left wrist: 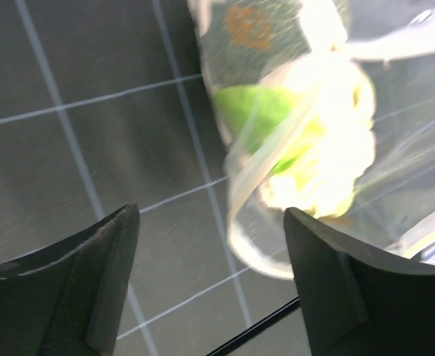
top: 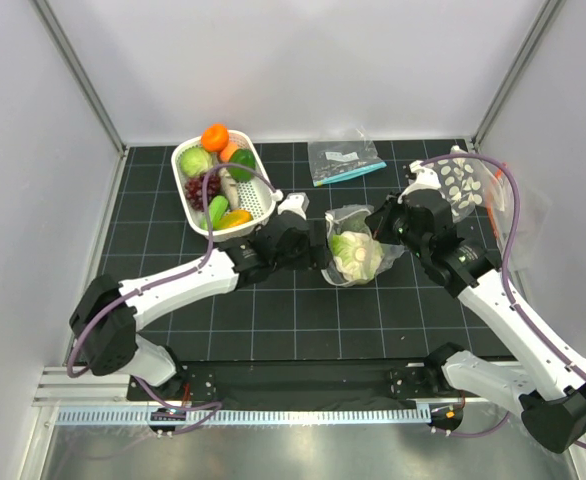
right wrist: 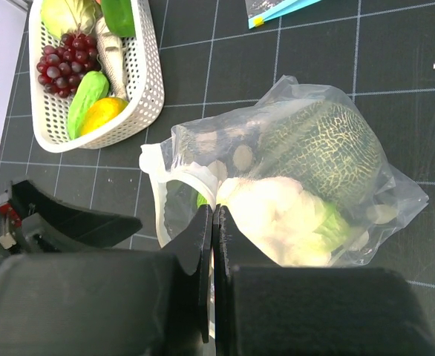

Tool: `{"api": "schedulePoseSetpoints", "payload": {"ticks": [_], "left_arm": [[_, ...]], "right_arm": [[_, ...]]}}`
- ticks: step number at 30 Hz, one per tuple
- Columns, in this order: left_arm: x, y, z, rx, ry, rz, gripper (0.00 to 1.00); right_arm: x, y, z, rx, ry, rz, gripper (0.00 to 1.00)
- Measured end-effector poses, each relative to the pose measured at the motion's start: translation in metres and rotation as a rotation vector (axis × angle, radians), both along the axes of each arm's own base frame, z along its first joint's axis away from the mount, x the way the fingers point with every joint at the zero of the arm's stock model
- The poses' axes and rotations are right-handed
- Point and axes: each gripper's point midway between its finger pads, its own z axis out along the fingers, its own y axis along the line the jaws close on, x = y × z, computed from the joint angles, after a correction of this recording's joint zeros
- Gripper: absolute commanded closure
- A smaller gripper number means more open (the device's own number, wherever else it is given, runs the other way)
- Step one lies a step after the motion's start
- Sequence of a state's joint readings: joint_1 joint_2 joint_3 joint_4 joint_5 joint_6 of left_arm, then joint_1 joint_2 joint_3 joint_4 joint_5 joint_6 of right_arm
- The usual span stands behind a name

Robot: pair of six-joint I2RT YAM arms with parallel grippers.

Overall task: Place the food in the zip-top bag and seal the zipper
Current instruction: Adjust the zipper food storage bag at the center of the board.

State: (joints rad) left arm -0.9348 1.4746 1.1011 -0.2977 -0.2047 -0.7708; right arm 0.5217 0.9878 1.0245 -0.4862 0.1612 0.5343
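Zip-top bag point(top: 358, 250): lies on the black gridded mat point(top: 273, 320) at the centre of the top view, between the two grippers. It is clear film printed with white ovals and bulges with food.
Food in the bag: a dark green netted melon point(right wrist: 325, 152) sits toward the closed end. A white cauliflower point(right wrist: 277, 215) with green leaves sits nearer the mouth. Both are inside the film.
Zipper point(right wrist: 155, 196): the pale rim strip curves in an open loop at the left of the right wrist view, so the mouth is not pressed together.
Right gripper point(right wrist: 212, 215): clenched, fingers flat against each other. Their tips grasp the bag's rim where the strip runs into them.
Left gripper point(left wrist: 211, 215): released, fingers spread wide over the mat with part of the bag's rim between them. The blurred bag rim lies just beside the right-hand finger point(left wrist: 325, 282) of its wrist view.
White basket point(top: 258, 215): upper left of the top view, near the left gripper. It holds an orange, purple grapes and green and yellow pieces.
Teal-strip bag point(top: 345, 160): small and clear, flat at upper centre.
Dotted bag point(top: 463, 185): upper right, just beyond the right gripper.
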Motion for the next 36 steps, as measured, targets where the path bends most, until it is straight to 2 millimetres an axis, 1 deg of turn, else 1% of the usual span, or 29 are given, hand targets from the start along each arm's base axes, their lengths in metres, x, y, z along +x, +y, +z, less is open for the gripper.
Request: {"api": "schedulePoseSetpoints", "payload": {"ticks": [2, 3, 4, 6, 7, 8, 9, 10, 12, 14, 16, 19, 21, 22, 23, 24, 27, 29, 30, 31, 33, 34, 35, 36], "left_arm": [[0.003, -0.01, 0.001, -0.027, 0.0, -0.007, 0.32], [0.006, -0.016, -0.001, -0.039, 0.004, -0.013, 0.46], [0.008, -0.022, -0.003, -0.048, 0.009, -0.018, 0.51], [0.01, -0.031, -0.01, -0.048, 0.023, -0.031, 0.67], [0.012, -0.036, -0.014, -0.05, 0.031, -0.035, 0.87], [0.013, -0.04, -0.018, -0.056, 0.042, -0.036, 0.96], [0.013, -0.041, -0.021, -0.051, 0.047, -0.042, 1.0], [0.013, -0.042, -0.024, -0.044, 0.052, -0.044, 1.0], [0.014, -0.04, -0.024, -0.029, 0.054, -0.046, 1.0], [0.017, -0.038, -0.014, -0.009, 0.05, -0.049, 1.0], [0.024, -0.035, 0.009, 0.01, 0.04, -0.054, 1.0], [0.04, -0.027, 0.057, 0.015, -0.008, -0.05, 1.0], [0.049, -0.02, 0.082, 0.022, -0.04, -0.041, 1.0], [0.053, -0.015, 0.091, 0.031, -0.055, -0.036, 1.0], [0.056, -0.009, 0.095, 0.041, -0.061, -0.026, 1.0], [0.058, -0.004, 0.095, 0.057, -0.06, -0.022, 0.99], [0.056, 0.01, 0.079, 0.129, -0.021, -0.019, 0.77], [0.055, 0.017, 0.07, 0.168, 0.001, -0.021, 0.72], [0.055, 0.02, 0.067, 0.182, 0.009, -0.021, 0.66], [0.054, 0.023, 0.065, 0.192, 0.014, -0.021, 0.65], [0.055, 0.027, 0.064, 0.208, 0.016, -0.024, 0.55], [0.056, 0.029, 0.063, 0.215, 0.016, -0.022, 0.48], [0.057, 0.032, 0.063, 0.222, 0.017, -0.018, 0.32], [0.059, 0.036, 0.062, 0.232, 0.016, -0.017, 0.26]], "right_arm": [[0.0, 0.0, 0.0, 0.001, 0.001, 0.002, 0.99], [0.0, 0.001, 0.0, 0.001, 0.001, 0.003, 0.99], [0.0, 0.001, 0.0, 0.002, 0.002, 0.004, 0.99], [-0.001, 0.001, -0.001, 0.002, 0.004, 0.006, 0.99], [-0.001, 0.001, -0.001, 0.002, 0.004, 0.006, 0.99], [-0.001, 0.001, -0.001, 0.002, 0.004, 0.007, 0.99], [-0.001, 0.001, -0.001, 0.002, 0.004, 0.007, 0.99], [-0.001, 0.001, -0.002, 0.001, 0.005, 0.006, 0.99], [-0.001, 0.001, -0.003, -0.003, 0.009, 0.007, 0.99], [-0.002, -0.001, -0.004, -0.011, 0.012, 0.006, 0.99], [-0.003, -0.002, -0.005, -0.021, 0.011, 0.004, 0.99], [-0.003, -0.006, -0.006, -0.044, 0.009, 0.004, 0.99], [-0.005, -0.007, -0.008, -0.057, 0.016, 0.007, 0.99], [-0.006, -0.007, -0.01, -0.062, 0.021, 0.009, 0.99], [-0.006, -0.007, -0.01, -0.066, 0.024, 0.012, 0.99], [-0.007, -0.007, -0.011, -0.066, 0.025, 0.018, 0.99], [-0.009, -0.004, -0.011, -0.062, 0.03, 0.037, 0.99], [-0.01, -0.002, -0.012, -0.062, 0.036, 0.048, 0.99], [-0.011, -0.002, -0.012, -0.061, 0.039, 0.053, 0.99], [-0.011, -0.001, -0.011, -0.059, 0.039, 0.058, 0.99], [-0.012, 0.001, -0.007, -0.052, 0.035, 0.067, 0.99], [-0.012, 0.002, -0.004, -0.047, 0.03, 0.071, 0.99], [-0.012, 0.002, -0.001, -0.043, 0.026, 0.074, 0.99], [-0.012, 0.003, 0.001, -0.04, 0.021, 0.076, 0.99]]}}
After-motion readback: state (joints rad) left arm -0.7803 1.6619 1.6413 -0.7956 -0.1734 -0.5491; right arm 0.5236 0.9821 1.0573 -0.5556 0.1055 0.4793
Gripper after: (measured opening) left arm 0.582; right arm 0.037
